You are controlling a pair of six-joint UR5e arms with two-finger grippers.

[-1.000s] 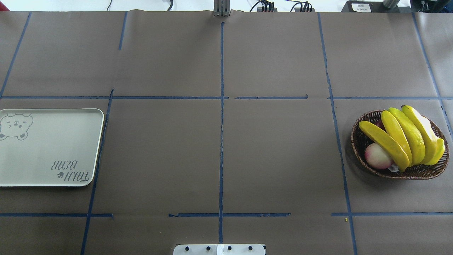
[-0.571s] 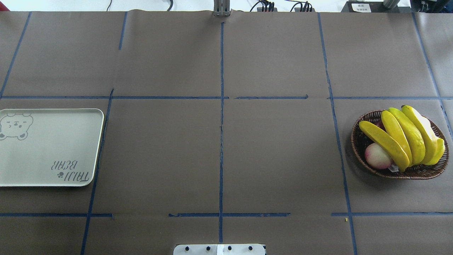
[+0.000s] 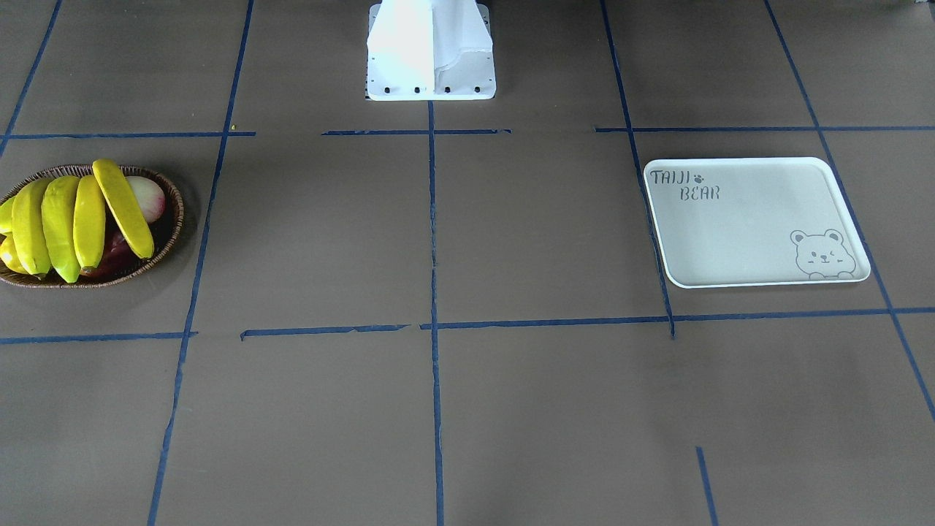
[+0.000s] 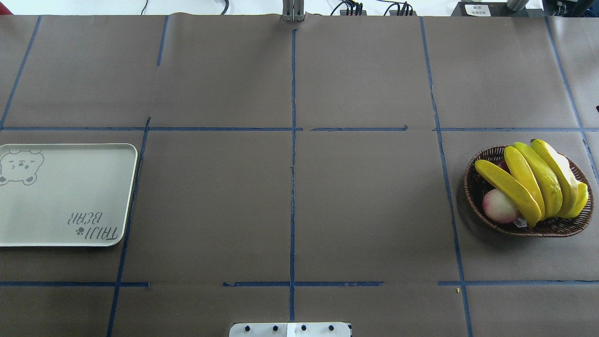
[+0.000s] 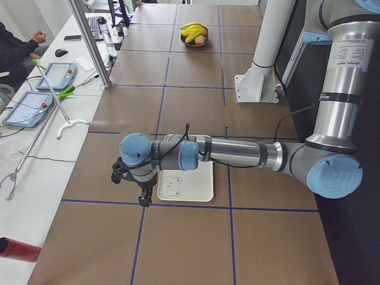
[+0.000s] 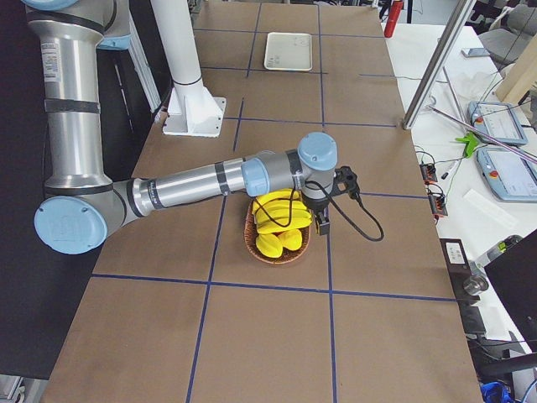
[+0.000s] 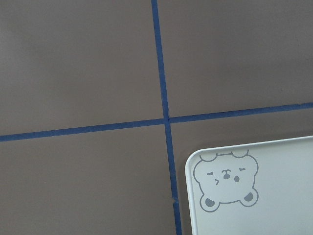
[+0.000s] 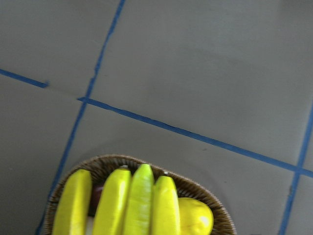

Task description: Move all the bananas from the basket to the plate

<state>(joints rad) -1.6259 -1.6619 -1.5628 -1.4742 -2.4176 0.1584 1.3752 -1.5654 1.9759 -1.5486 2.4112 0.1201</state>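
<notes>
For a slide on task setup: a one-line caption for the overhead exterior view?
Four bananas and an apple in the basket, far right; the plate bare, far left.

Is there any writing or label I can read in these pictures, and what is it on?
"TAIJI BEAR", with a small paw print: printed on the white plate, which also has a drawn bear face.
White label on a dark box beyond the table's far edge: too small to read.
Nothing else legible.
</notes>
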